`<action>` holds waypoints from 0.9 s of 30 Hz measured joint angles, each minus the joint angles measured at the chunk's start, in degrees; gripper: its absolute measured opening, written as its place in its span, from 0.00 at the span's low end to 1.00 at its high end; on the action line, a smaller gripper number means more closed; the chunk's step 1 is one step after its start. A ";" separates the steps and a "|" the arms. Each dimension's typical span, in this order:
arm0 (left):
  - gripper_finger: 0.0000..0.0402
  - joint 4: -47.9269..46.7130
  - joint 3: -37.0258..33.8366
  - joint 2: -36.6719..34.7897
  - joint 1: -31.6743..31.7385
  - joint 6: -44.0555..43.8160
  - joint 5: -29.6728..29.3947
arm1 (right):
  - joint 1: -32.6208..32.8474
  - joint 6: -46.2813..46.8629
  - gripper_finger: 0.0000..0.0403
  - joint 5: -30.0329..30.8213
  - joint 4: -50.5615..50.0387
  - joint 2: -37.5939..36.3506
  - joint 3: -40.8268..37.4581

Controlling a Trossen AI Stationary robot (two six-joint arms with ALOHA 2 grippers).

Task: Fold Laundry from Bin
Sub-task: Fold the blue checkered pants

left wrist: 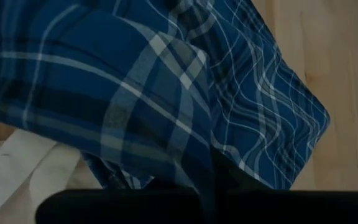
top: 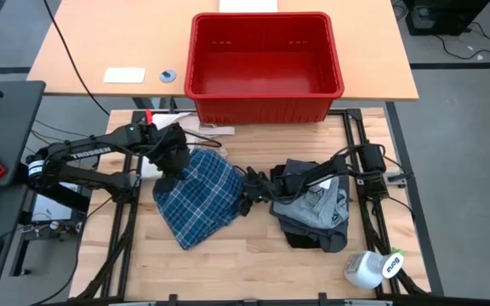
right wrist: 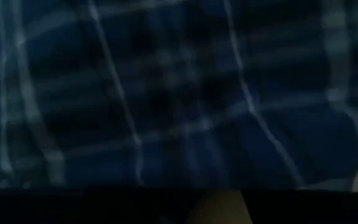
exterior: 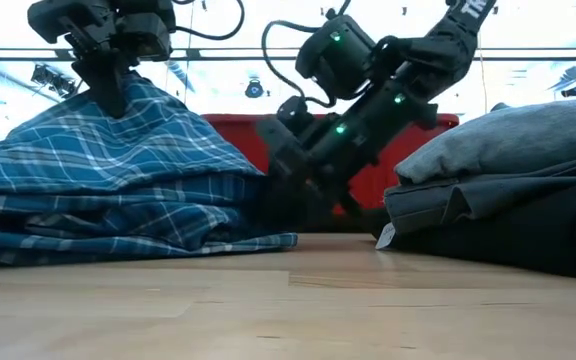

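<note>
The blue-and-white plaid shirt (top: pixel 201 200) lies bunched on the wooden table, left of centre. My left gripper (top: pixel 174 168) stands over its far left part and is shut on it. My right gripper (top: pixel 247 194) is open, slanting down at the shirt's right edge (exterior: pixel 268 235), with plaid cloth filling its wrist view (right wrist: pixel 166 93). A stack of folded laundry (top: pixel 315 212) lies at the right, light grey on top of darker garments. The red bin (top: pixel 266 64) stands at the far edge, and nothing shows inside it. My left gripper holds a gathered bunch of the plaid shirt (left wrist: pixel 197 158) near its far left part, coming from above and pointing steeply down. The cloth rises in a peak to the fingers (exterior: pixel 118 95). The rest of the shirt lies in folds on the table. My right gripper is close against the shirt's right edge, and I cannot tell whether it touches the cloth.
A cream-white cloth (top: pixel 150 167) lies under and beside the left gripper, with more of it in front of the bin (top: pixel 219 131). A white spray bottle (top: pixel 373 268) lies at the near right corner. Bare wood shows along the near edge.
</note>
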 joint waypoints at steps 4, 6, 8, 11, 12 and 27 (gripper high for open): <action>0.01 0.23 0.00 0.00 0.00 -0.33 -0.30 | -0.62 -0.59 0.41 -0.17 0.32 2.39 1.94; 0.01 0.30 0.00 -0.02 0.00 -0.89 -2.01 | -0.62 -2.15 0.29 0.10 -0.05 2.43 2.72; 0.02 0.66 0.00 -0.01 0.02 -2.35 -4.79 | -0.58 -3.83 0.14 -0.10 0.44 1.47 3.58; 0.02 0.71 0.00 -0.02 0.12 -3.07 -6.76 | -0.49 -5.53 0.03 -3.55 -0.13 -0.37 4.68; 0.02 0.69 0.01 -0.02 0.24 -3.07 -6.90 | -0.23 -5.16 0.03 -3.72 -1.08 -1.26 4.89; 0.02 6.22 0.09 -0.55 0.59 4.51 0.43 | 6.25 0.75 0.01 -15.30 -13.99 -13.10 9.77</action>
